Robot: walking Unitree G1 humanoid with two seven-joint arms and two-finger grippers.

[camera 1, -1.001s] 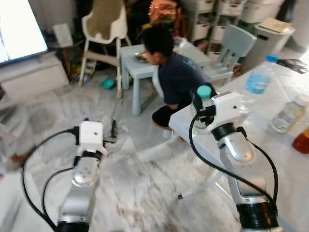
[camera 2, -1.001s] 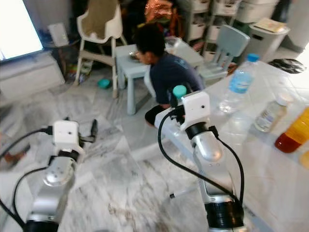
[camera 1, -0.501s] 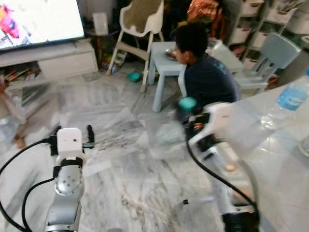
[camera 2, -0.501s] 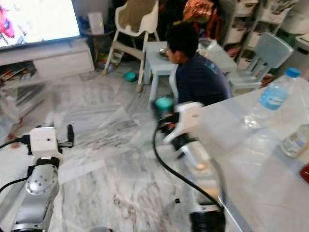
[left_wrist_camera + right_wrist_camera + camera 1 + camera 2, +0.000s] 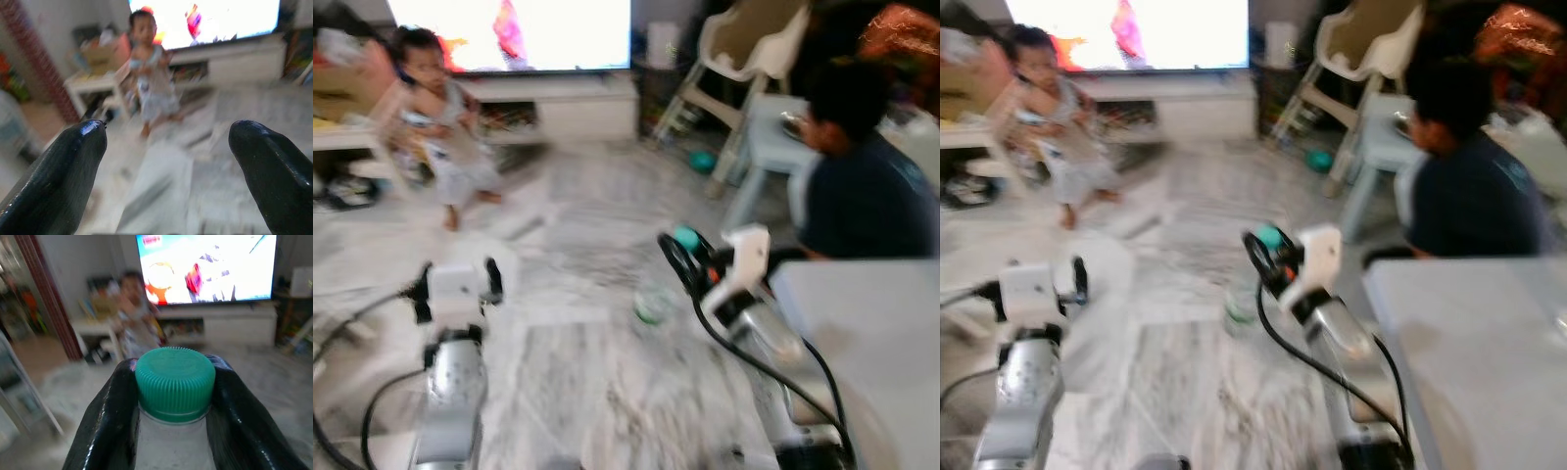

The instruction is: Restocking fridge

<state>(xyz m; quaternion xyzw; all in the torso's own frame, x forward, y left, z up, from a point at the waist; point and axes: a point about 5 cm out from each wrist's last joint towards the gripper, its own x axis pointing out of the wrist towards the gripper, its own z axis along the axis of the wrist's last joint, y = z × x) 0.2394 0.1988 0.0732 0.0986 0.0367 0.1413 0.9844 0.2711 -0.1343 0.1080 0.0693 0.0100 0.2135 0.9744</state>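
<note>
Here the right gripper (image 5: 174, 396) is closed tight on the neck of a clear bottle (image 5: 173, 443) with a green cap (image 5: 174, 382), one black finger pressed to each side just under the cap, and carries it out in front of the robot above the marbled floor (image 5: 578, 382); in the head views the cap (image 5: 685, 237) shows at the gripper's tip and the blurred body of the bottle (image 5: 653, 304) hangs below it. The left gripper (image 5: 166, 161) is spread wide with nothing between its fingers, held forward over the same floor. Ahead and to the left a small child (image 5: 445, 127) stands beside a low white table (image 5: 95, 83), in front of a lit television (image 5: 514, 34) on a white cabinet (image 5: 578, 103). To the right a person in a dark blue shirt (image 5: 867, 186) sits at a small pale blue table (image 5: 769, 127), near a white high chair (image 5: 744, 49). The corner of a white tabletop (image 5: 862, 333) fills the lower right, just beside the right arm. The head views are blurred.
</note>
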